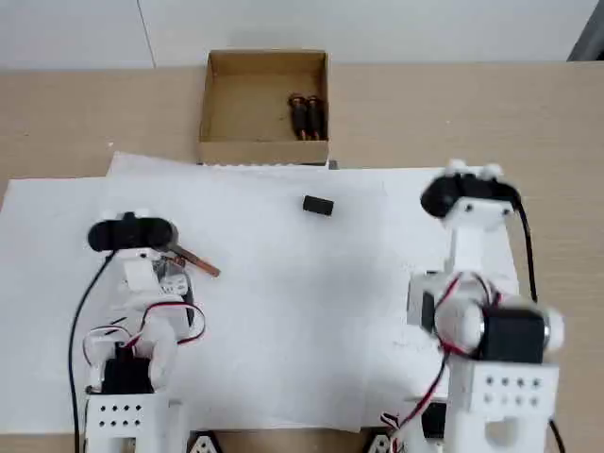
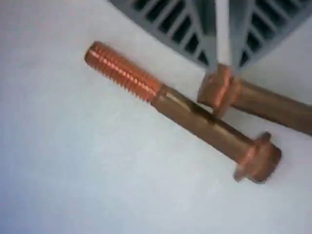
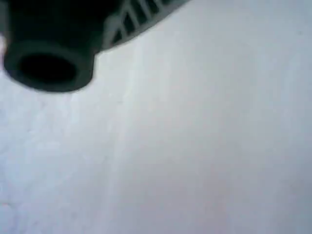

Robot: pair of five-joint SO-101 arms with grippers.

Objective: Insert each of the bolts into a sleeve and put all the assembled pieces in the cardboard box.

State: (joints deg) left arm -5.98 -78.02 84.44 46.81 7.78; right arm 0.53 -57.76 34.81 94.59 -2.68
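A white paper sheet (image 1: 283, 311) covers the wooden table (image 1: 75, 113) under both my arms. The cardboard box (image 1: 219, 99) stands at the paper's far edge, well apart from either arm. Two assembled pieces (image 1: 307, 116) lie side by side in it, toward its right wall. A loose sleeve (image 1: 318, 205) lies on its side on the paper just in front of the box, between it and my arms.

The first bolt (image 2: 180, 109) is copper-coloured, with a flanged head, a smooth shank and a threaded end, and it lies flat on the paper. The second bolt (image 2: 263, 105) is the same colour and lies just beside it, with its head close against the first bolt's shank. Both are below my left arm, on the left side of the paper.

My left gripper (image 2: 222, 53) hangs right over the second bolt's head, its ribbed grey tip at the flange. I cannot tell how far open it is or whether it grips that bolt.

A black sleeve (image 3: 48, 61), short and round with its bore facing the camera, sits against the ribbed grey part of my right gripper (image 3: 126, 19). I cannot tell whether the gripper is clamped on it.
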